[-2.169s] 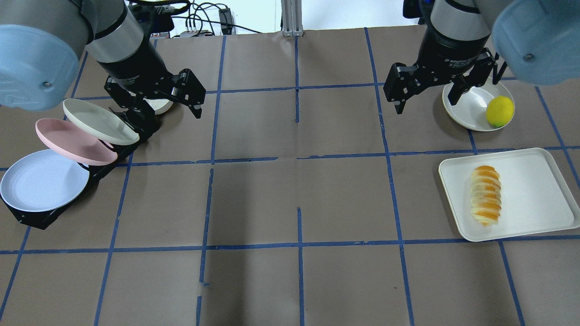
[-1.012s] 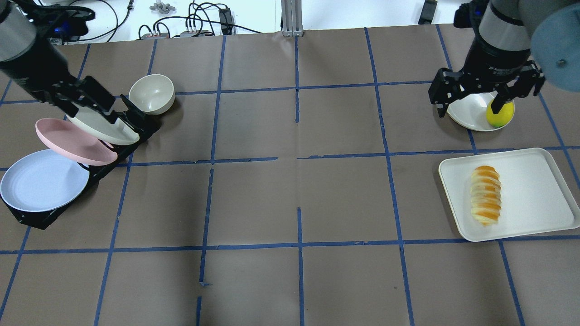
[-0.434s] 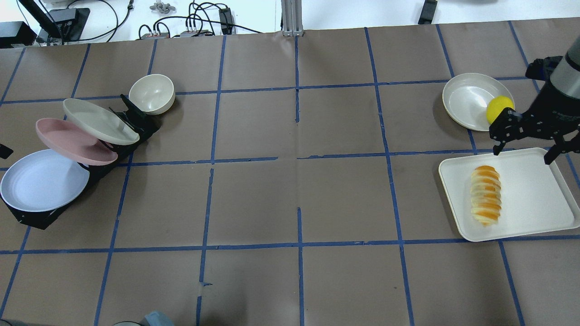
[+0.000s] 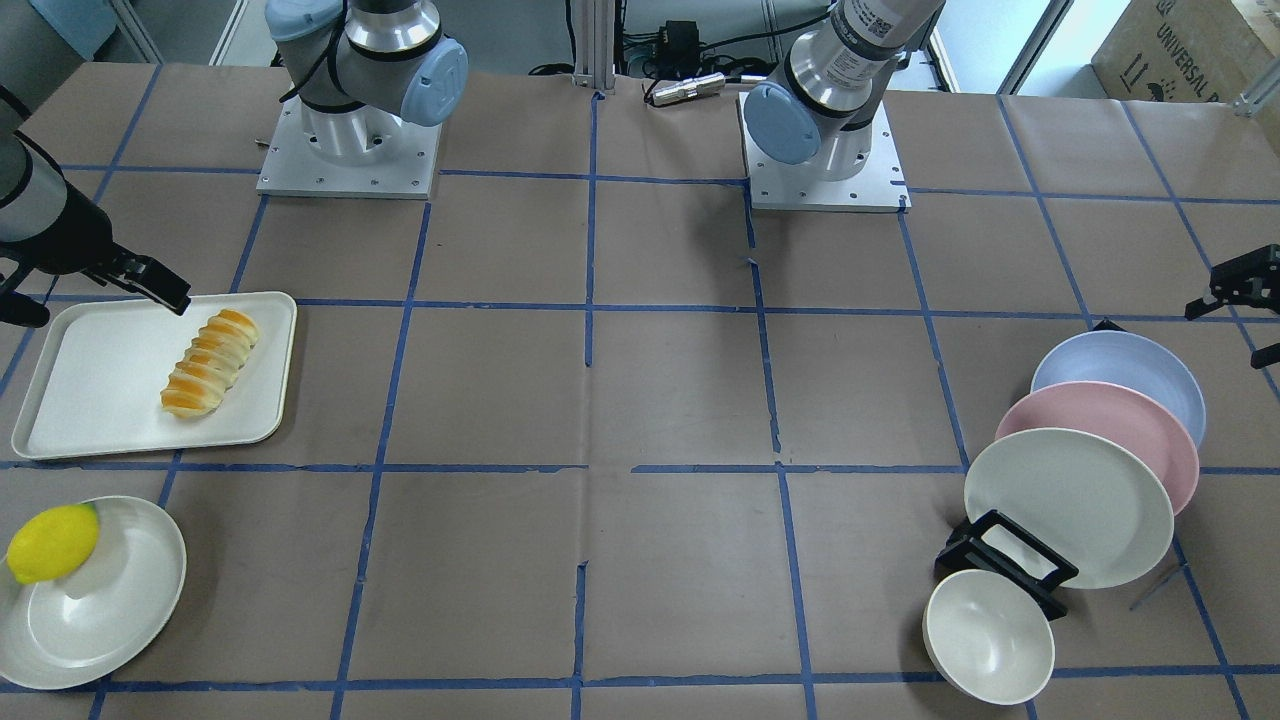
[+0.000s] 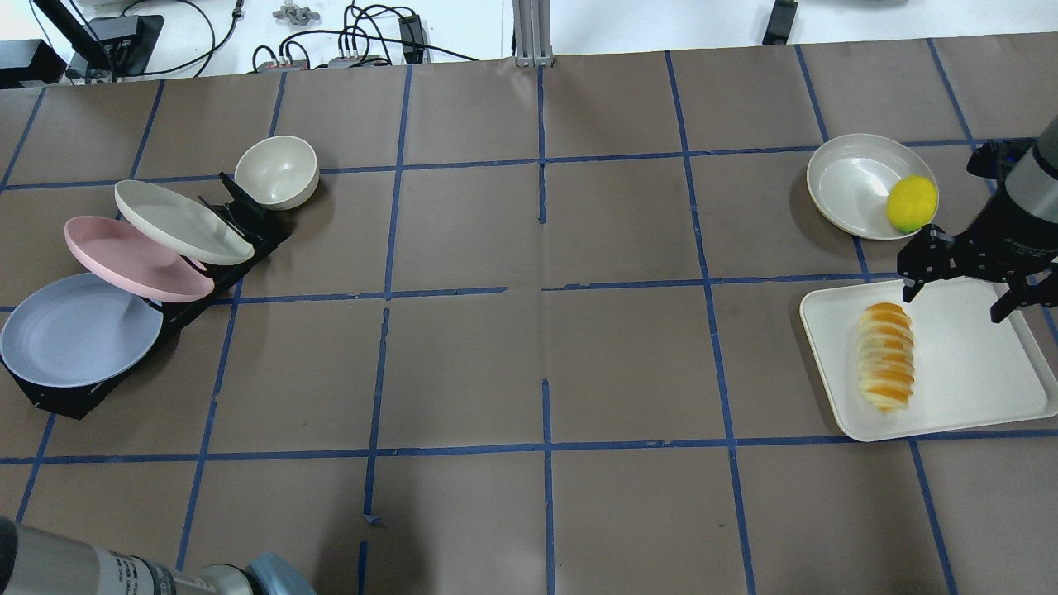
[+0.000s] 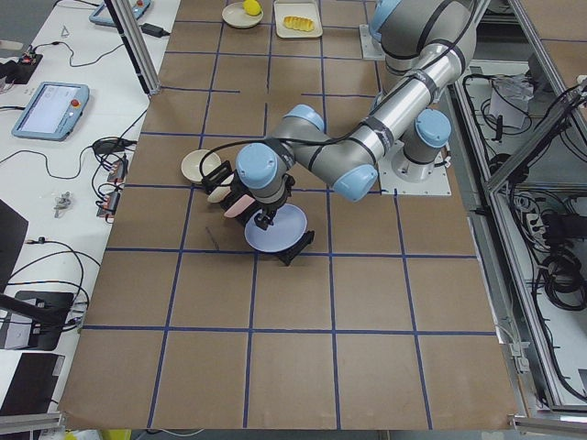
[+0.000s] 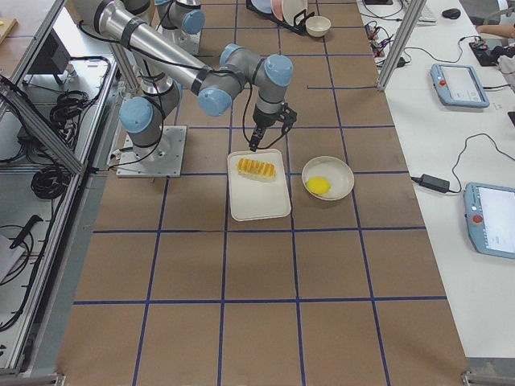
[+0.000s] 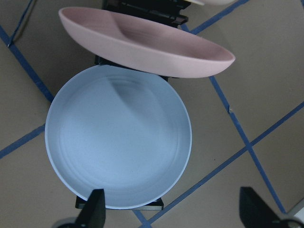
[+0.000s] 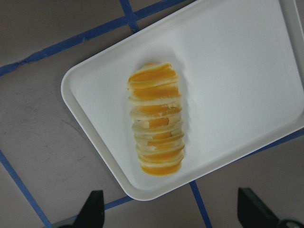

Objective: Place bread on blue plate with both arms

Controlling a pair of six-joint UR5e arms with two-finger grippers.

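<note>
The bread (image 5: 886,355) lies crosswise on the left part of a white tray (image 5: 975,380); it also shows in the front view (image 4: 210,362) and the right wrist view (image 9: 156,126). My right gripper (image 5: 955,303) is open and empty above the tray's far edge, just beyond the bread's far end. The blue plate (image 5: 78,330) leans at the near end of a black rack (image 5: 58,398). My left gripper (image 8: 173,213) is open and empty, hovering over the blue plate (image 8: 118,142). In the front view the left gripper (image 4: 1228,335) is at the right edge.
A pink plate (image 5: 132,256) and a cream plate (image 5: 178,219) lean in the same rack beyond the blue one. A cream bowl (image 5: 277,169) stands behind the rack. A yellow lemon (image 5: 912,202) sits on a cream plate (image 5: 855,186) beyond the tray.
My right gripper moved from the lemon plate toward me to the tray's far edge. My left gripper left the cream plate and moved to over the blue plate, now shaded.
</note>
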